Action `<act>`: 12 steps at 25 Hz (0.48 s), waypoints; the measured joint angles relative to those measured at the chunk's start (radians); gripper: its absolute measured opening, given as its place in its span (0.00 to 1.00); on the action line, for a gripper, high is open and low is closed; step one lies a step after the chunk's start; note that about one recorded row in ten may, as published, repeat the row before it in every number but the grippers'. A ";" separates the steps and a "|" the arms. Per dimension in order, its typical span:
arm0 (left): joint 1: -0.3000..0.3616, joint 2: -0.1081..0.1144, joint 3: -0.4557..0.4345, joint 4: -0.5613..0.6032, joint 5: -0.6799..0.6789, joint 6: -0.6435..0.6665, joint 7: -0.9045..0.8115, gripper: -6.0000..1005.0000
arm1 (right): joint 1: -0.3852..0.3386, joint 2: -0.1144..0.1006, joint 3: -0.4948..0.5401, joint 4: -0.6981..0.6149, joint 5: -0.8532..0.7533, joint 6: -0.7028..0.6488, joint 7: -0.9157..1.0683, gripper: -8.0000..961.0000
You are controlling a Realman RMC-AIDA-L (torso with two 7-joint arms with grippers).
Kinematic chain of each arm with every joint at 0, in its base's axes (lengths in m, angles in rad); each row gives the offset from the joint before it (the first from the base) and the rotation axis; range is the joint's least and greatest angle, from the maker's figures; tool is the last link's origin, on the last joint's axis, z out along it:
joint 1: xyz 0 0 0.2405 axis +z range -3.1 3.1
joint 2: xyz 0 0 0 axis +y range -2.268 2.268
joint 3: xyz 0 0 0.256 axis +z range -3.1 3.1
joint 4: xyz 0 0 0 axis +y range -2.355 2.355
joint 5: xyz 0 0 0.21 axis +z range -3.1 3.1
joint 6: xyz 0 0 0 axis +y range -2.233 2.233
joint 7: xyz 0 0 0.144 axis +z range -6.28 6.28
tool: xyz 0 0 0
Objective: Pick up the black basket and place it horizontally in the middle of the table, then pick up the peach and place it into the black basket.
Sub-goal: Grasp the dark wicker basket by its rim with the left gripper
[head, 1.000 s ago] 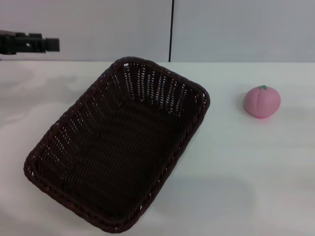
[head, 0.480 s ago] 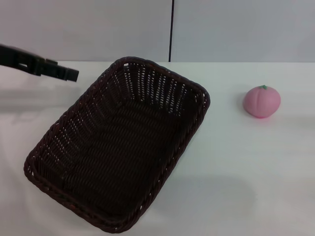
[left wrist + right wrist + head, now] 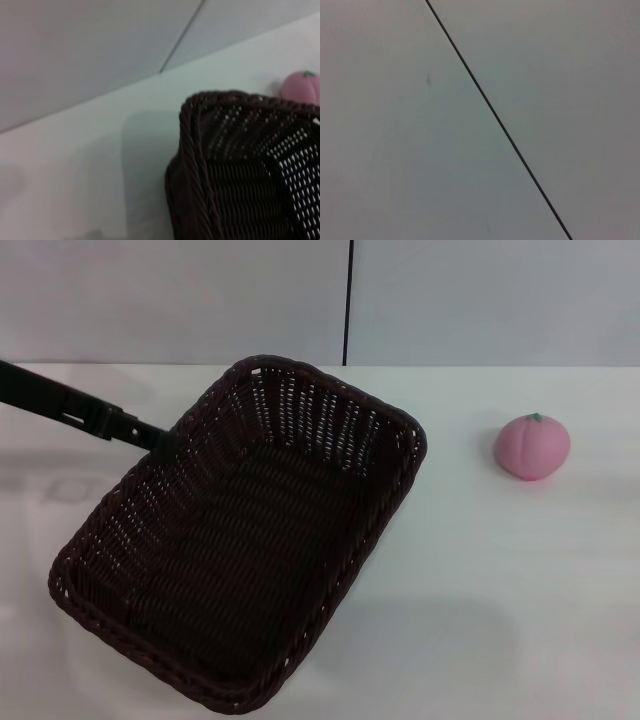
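Left gripper (image 3: 150,434) at the black basket (image 3: 240,540) left rim, jaw state unclear.
Basket long axis diagonal toward table (image 3: 500,590) far edge; peach (image 3: 533,447) well apart, right.

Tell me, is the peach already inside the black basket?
No, the peach rests on the table to the right of the black basket, apart from it, in the head view.

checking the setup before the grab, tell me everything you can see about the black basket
The black basket is a large rectangular wicker-style piece, very dark brown-black, with rounded corners, a braided rim and open-weave slanted sides. It is empty and sits upright on the white table, turned diagonally, left of centre. The left tool reaches its far-left rim; contact is unclear. The peach lies apart, to its right.
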 joint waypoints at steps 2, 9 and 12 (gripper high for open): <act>0.000 -0.004 0.026 0.001 0.006 0.000 -0.012 0.83 | 0.001 0.000 0.000 0.000 0.000 0.001 0.000 0.60; -0.017 -0.030 0.053 0.009 0.085 -0.008 -0.027 0.83 | 0.001 0.000 0.000 0.001 0.000 0.005 0.000 0.60; -0.026 -0.044 0.062 0.017 0.123 -0.012 -0.027 0.83 | -0.001 0.000 0.000 0.001 0.000 0.008 0.000 0.60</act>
